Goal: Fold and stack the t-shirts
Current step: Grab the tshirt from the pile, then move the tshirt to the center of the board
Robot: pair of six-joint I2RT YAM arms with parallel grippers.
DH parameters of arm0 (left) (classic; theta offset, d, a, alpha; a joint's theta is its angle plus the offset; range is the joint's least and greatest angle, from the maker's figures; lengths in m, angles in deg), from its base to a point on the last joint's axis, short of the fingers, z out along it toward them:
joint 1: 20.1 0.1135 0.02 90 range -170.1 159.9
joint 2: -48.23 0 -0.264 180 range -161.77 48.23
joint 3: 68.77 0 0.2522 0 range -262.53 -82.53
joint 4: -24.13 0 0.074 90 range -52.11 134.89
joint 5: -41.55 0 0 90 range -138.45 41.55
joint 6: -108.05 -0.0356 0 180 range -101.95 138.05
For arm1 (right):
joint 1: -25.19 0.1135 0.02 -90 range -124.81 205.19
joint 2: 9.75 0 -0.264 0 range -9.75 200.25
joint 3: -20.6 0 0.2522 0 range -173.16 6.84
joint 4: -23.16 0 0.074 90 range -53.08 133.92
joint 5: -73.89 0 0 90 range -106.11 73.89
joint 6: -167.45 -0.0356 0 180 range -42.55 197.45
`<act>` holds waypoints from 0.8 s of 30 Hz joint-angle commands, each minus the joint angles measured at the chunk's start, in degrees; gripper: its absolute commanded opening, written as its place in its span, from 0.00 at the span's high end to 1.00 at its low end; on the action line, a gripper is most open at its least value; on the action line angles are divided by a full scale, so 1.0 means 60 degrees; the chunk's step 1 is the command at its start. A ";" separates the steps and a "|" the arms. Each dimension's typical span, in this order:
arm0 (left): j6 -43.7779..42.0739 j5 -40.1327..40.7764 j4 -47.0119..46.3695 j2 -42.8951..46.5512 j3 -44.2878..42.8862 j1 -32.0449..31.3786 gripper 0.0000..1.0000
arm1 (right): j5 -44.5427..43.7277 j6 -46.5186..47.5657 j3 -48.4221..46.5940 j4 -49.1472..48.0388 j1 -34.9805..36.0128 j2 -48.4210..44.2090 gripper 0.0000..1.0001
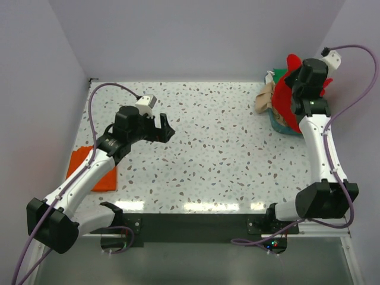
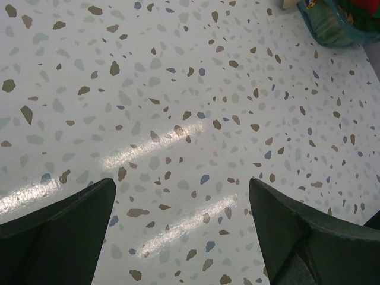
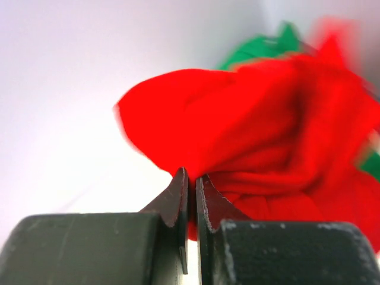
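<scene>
In the right wrist view my right gripper [image 3: 191,173] is shut on a fold of the bright red t-shirt [image 3: 267,124], with green cloth [image 3: 261,47] behind it. From above, the red t-shirt [image 1: 284,98] hangs bunched under that wrist at the back right corner. Beside it a tan t-shirt [image 1: 265,98] and a green t-shirt [image 1: 278,75] spill from the basket. An orange t-shirt [image 1: 82,168] lies folded flat at the table's left edge, partly under the left arm. My left gripper [image 1: 164,127] [image 2: 181,180] hovers open over bare tabletop with nothing between its fingers.
The teal plastic basket [image 1: 279,123] [image 2: 332,29] stands at the back right against the wall. Pale purplish-grey walls close the table on the left, back and right. The speckled tabletop [image 1: 214,154] stretches between the two arms.
</scene>
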 commanded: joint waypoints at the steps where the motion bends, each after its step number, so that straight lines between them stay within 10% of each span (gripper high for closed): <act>1: -0.0142 -0.0109 -0.0320 0.0183 0.0012 0.0126 0.01 | 0.0560 0.0404 -0.1051 -0.0486 0.1165 -0.0544 1.00; 13: 0.0034 0.0066 -0.0334 0.0212 0.0071 0.0332 0.01 | 0.1584 0.0435 -0.3369 -0.0194 0.4436 0.0099 1.00; 24: 0.1732 0.0212 -0.1080 0.0110 0.1474 0.0332 0.02 | 0.1936 -0.0517 0.1991 -0.0734 0.3822 -0.0647 0.55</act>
